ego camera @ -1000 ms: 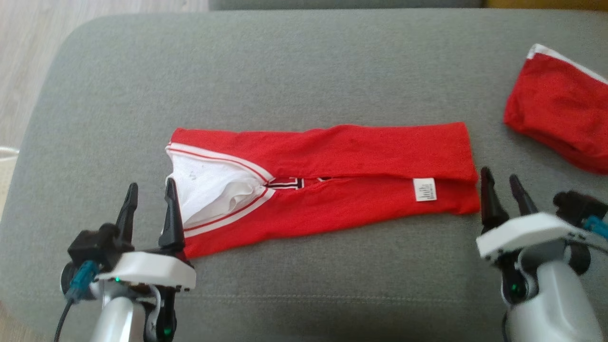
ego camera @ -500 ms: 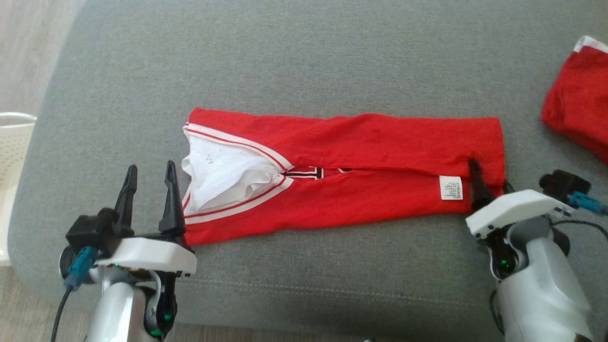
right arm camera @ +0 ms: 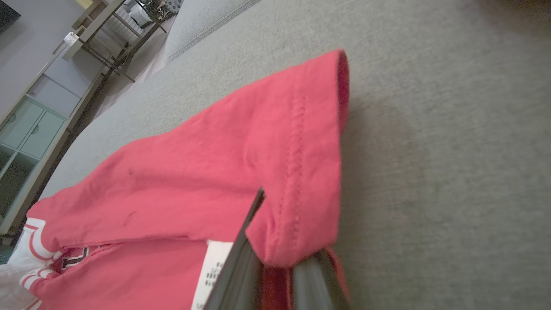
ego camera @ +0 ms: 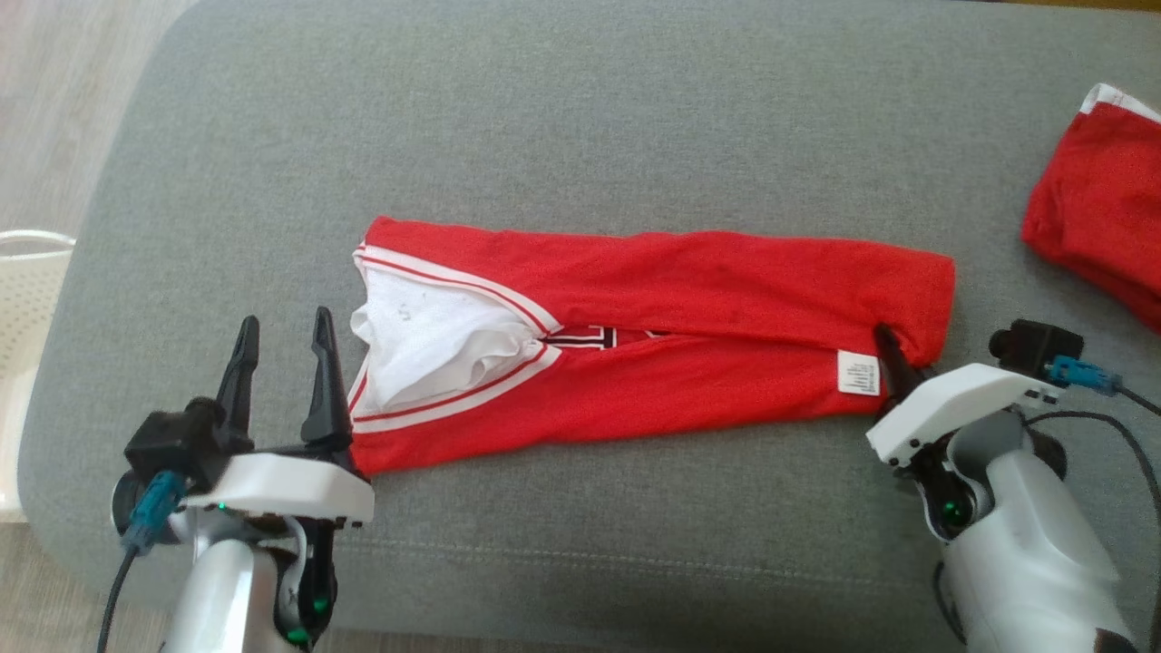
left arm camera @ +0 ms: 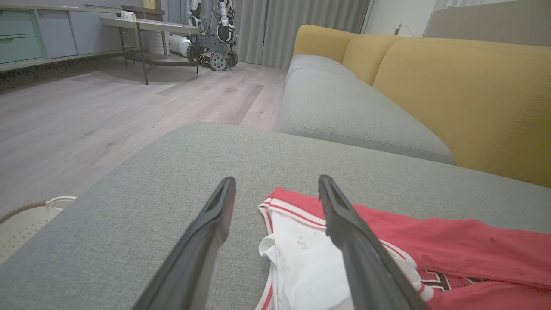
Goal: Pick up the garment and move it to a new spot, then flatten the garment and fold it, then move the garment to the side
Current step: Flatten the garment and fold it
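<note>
The garment (ego camera: 653, 336) is a red jersey with white trim, folded into a long strip across the grey cushion (ego camera: 580, 118), its white-lined neck opening at the left end. My right gripper (ego camera: 893, 352) is at the strip's right end, beside the white label, shut on the garment's hem. The right wrist view shows red cloth (right arm camera: 241, 163) pinched between the two dark fingers of that gripper (right arm camera: 280, 245). My left gripper (ego camera: 284, 319) stands open just left of the neck end, holding nothing. In the left wrist view the left gripper's (left arm camera: 276, 181) right finger crosses over the collar (left arm camera: 301, 254).
A second red garment (ego camera: 1102, 199) lies at the cushion's far right. A white perforated basket (ego camera: 27, 299) stands on the floor off the cushion's left edge. A yellow sofa back (left arm camera: 452, 86) rises behind, and another robot (left arm camera: 211, 34) stands far across the wooden floor.
The head camera has shifted. My right gripper went from open beside the garment's right end to shut on its hem, and that end has rumpled slightly. The left gripper has stayed put.
</note>
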Tool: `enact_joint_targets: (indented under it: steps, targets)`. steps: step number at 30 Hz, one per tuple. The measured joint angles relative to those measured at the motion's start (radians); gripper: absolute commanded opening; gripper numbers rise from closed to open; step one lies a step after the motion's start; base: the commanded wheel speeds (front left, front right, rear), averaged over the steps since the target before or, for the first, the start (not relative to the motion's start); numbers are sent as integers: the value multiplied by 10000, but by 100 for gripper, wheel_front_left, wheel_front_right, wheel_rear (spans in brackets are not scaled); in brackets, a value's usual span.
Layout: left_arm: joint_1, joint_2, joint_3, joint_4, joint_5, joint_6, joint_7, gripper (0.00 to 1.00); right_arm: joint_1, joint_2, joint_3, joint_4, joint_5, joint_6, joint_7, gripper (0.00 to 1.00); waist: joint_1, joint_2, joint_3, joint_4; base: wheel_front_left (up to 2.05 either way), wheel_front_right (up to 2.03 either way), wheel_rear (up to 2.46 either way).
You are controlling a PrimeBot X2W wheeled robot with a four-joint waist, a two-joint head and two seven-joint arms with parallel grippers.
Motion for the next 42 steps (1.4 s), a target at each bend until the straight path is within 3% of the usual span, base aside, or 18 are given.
enact_joint_targets:
  steps: [9,18,31,42]
  targets:
    - [35,-2,17,6,-8,12,0,100,-18,-871,-115,265,-882,2,-731,0,0,0,-162,-127,0,0,0]
    - [103,-4,31,10,-127,13,0,100,-282,-1432,-1195,612,-2301,2,-1081,0,0,0,-315,-261,0,0,0]
    - [206,-4,-13,186,-207,86,0,100,-288,-476,-1158,-566,-3158,2,-988,0,0,0,-746,-455,0,0,0]
    - [482,-4,-79,247,-355,88,0,100,439,433,794,-3530,-1804,2,510,0,-1,0,-1072,-287,0,0,0]
